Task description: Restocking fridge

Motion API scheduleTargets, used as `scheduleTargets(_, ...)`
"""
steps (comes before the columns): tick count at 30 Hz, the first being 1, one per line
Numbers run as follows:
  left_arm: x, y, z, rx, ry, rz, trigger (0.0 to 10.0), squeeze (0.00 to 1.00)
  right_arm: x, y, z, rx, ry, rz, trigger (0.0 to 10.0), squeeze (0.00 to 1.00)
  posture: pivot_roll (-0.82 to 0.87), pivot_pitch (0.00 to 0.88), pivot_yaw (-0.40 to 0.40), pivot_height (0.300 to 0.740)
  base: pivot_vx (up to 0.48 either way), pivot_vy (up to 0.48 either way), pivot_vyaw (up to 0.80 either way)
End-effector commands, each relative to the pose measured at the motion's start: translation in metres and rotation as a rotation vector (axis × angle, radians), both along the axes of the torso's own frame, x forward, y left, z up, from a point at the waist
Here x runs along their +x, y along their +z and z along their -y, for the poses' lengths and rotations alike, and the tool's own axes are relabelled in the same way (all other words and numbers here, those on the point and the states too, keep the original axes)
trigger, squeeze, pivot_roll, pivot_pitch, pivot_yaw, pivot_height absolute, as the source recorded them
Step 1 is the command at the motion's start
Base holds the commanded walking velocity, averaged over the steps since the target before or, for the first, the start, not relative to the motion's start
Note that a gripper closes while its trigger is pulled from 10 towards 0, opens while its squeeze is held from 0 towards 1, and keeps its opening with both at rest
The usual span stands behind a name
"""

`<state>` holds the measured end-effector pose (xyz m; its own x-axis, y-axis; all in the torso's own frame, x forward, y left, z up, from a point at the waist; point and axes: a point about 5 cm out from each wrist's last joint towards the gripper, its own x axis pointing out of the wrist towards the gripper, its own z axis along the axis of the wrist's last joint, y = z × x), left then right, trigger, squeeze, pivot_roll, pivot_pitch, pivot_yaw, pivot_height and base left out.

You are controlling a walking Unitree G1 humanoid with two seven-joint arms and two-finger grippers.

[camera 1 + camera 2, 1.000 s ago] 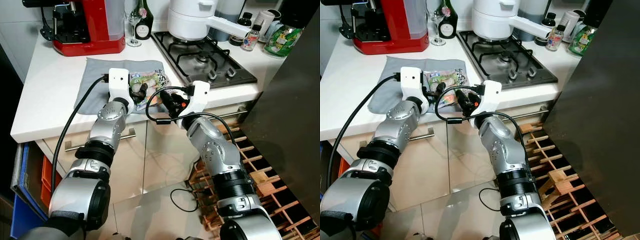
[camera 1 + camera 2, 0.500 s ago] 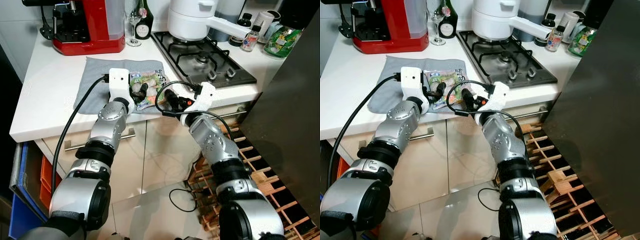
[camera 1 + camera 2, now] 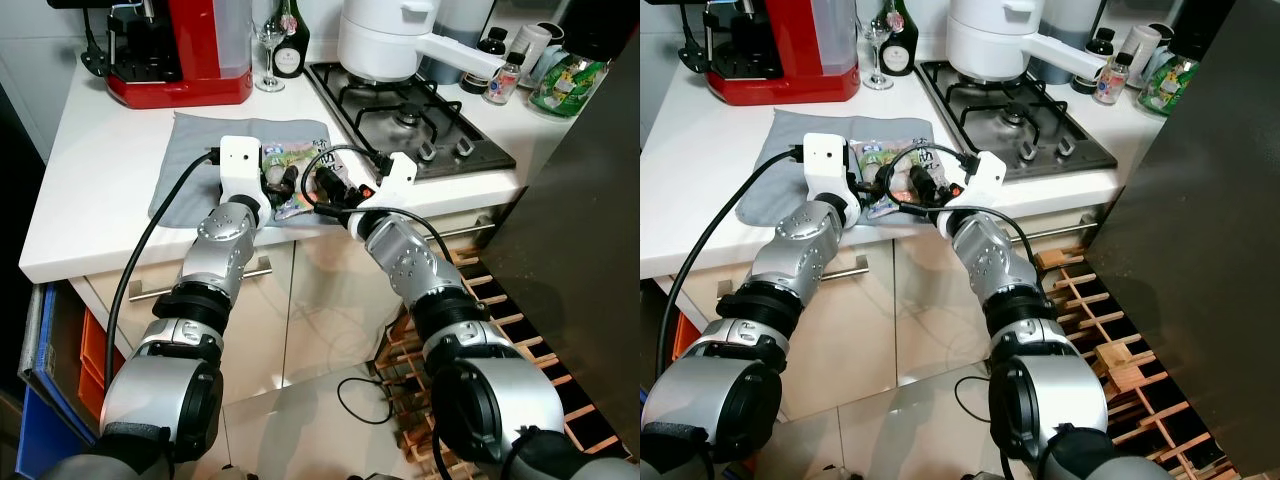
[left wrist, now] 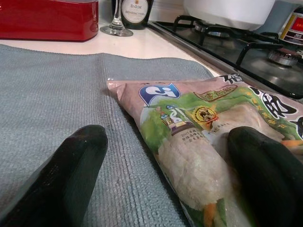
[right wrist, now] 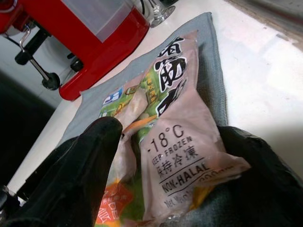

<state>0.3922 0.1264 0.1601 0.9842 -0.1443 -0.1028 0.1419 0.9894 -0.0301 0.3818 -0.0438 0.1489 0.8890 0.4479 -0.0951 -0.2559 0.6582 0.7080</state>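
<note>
Two silver arms over a grey cloth mat (image 3: 190, 180) on the white countertop (image 3: 90, 190); clear printed frozen-food packet (image 3: 290, 165) flat on that mat, red coffee machine (image 3: 185, 50) behind the mat, steel gas hob (image 3: 410, 120) beside it.

Left wrist view: left gripper (image 4: 175, 175) spread wide, one finger on the mat, the other against the packet.

Right wrist view: right gripper (image 5: 170, 165) spread, straddling the packet's end.

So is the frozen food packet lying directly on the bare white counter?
No, the frozen food packet lies on a grey cloth spread over the counter, as the left wrist view shows.
</note>
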Motion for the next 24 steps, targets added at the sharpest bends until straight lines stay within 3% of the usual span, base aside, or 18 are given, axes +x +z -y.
scheduleTargets(1, -0.005, -0.018, 0.000, 0.006, 0.003, -0.082, 10.0, 0.00, 0.000, 0.001, -0.006, 0.017, 0.015, -0.020, 9.8, 0.00, -0.03, 0.000, -0.102, 0.740, 0.000, 0.000, 0.00)
scheduleTargets(2, -0.005, -0.018, 0.000, 0.005, 0.002, -0.080, 10.0, 0.00, 0.000, 0.000, -0.007, 0.017, 0.016, -0.025, 9.8, 0.00, -0.03, 0.000, -0.102, 0.740, 0.000, 0.000, 0.00)
scheduleTargets(3, -0.005, -0.017, 0.000, 0.002, 0.001, -0.078, 10.0, 0.00, 0.001, 0.002, -0.010, 0.019, 0.023, -0.018, 0.0, 0.00, -0.03, 0.000, -0.103, 0.740, 0.000, 0.000, 0.00)
scheduleTargets(11, -0.005, -0.017, 0.002, -0.011, -0.004, -0.079, 10.0, 0.00, 0.002, 0.007, -0.019, 0.084, 0.039, -0.040, 0.0, 0.00, -0.02, 0.000, -0.114, 0.740, 0.000, 0.000, 0.00)
scheduleTargets(16, -0.006, -0.017, 0.003, -0.070, -0.007, -0.102, 10.0, 0.00, 0.000, 0.003, -0.023, 0.073, 0.054, -0.052, 0.0, 0.00, -0.02, 0.000, -0.113, 0.740, 0.000, 0.000, 0.00)
scheduleTargets(24, -0.005, -0.013, 0.004, -0.080, -0.011, -0.096, 10.0, 0.00, -0.005, -0.006, -0.027, 0.087, 0.070, -0.095, 0.0, 0.00, -0.01, 0.000, -0.111, 0.740, 0.000, 0.000, 0.00)
